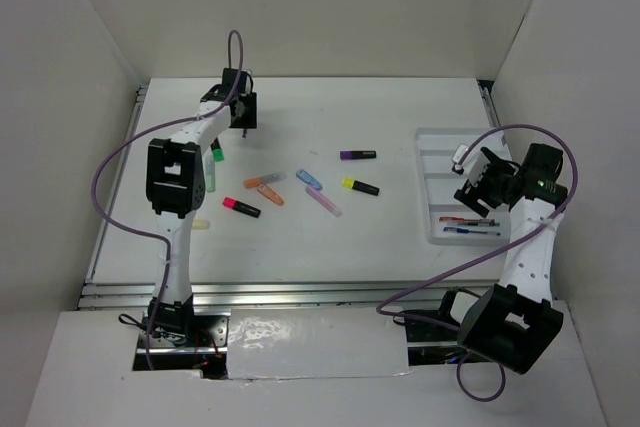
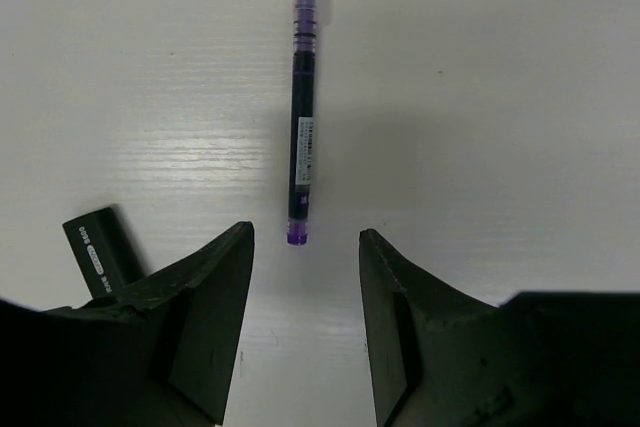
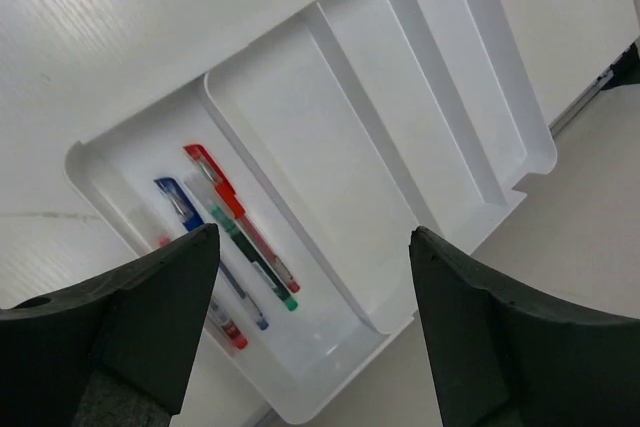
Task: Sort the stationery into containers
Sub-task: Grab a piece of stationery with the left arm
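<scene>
Stationery, purple pen point(image 2: 302, 137): its end sits just beyond the left pincer point(image 2: 305, 232), whose jaws are apart and grip nothing, near the far-left corner of the counter point(image 1: 300, 247). A black highlighter point(image 2: 100, 252) lies beside one finger, partly hidden. We record the right pincer point(image 3: 312, 235) as released, over the white tray point(image 3: 440, 77) at the right edge. A red pen point(image 3: 240, 222) and a blue pen point(image 3: 185, 212) lie in its end compartment. Loose markers point(image 1: 323, 200) dot mid-counter.

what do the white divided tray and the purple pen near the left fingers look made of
White divided rectangular tray: likely moulded plastic, smooth and faintly glossy, judging by thin rounded walls and soft sheen. Thin purple pen: probably plastic too, a see-through cap, dark barrel with a printed label; the look leaves it open.
</scene>
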`<state>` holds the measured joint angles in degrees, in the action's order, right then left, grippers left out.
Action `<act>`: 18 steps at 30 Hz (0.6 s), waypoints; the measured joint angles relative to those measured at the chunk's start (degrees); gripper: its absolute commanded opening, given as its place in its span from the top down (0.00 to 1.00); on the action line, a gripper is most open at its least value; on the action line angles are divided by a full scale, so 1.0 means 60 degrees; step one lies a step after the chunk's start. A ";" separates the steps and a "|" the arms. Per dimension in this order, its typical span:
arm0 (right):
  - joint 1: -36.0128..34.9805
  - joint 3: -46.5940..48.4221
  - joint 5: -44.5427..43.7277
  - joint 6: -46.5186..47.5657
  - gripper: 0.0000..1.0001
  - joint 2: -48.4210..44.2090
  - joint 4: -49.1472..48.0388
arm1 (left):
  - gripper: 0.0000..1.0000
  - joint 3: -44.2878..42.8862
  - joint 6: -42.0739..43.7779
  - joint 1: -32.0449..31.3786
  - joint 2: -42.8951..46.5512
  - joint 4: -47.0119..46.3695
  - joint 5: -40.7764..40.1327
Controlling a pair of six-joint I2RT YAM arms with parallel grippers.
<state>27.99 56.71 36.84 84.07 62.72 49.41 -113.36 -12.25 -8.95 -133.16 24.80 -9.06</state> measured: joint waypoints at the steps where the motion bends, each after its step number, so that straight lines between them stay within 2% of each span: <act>1: -0.0018 0.0044 0.0062 -0.0215 0.17 0.0000 0.0044 | 0.43 -0.0102 0.0011 0.0015 -0.0106 0.0007 0.0040; 9: -0.0109 0.0510 0.0503 -0.1399 0.17 0.0000 0.0361 | 0.53 -0.1115 -0.0036 0.0138 -0.1209 0.0015 0.0867; 17: -0.0204 0.0965 0.0849 -0.2084 0.17 0.0000 0.0561 | 0.57 -0.1198 -0.0106 0.0302 -0.1355 -0.0011 0.0933; 18: -0.0237 0.1009 0.0882 -0.2146 0.16 0.0000 0.0565 | 0.54 -0.1198 -0.0102 0.0321 -0.1355 -0.0011 0.1013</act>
<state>26.57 62.76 42.13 71.20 62.72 52.80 -120.55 -12.86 -7.03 -141.29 24.73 -2.98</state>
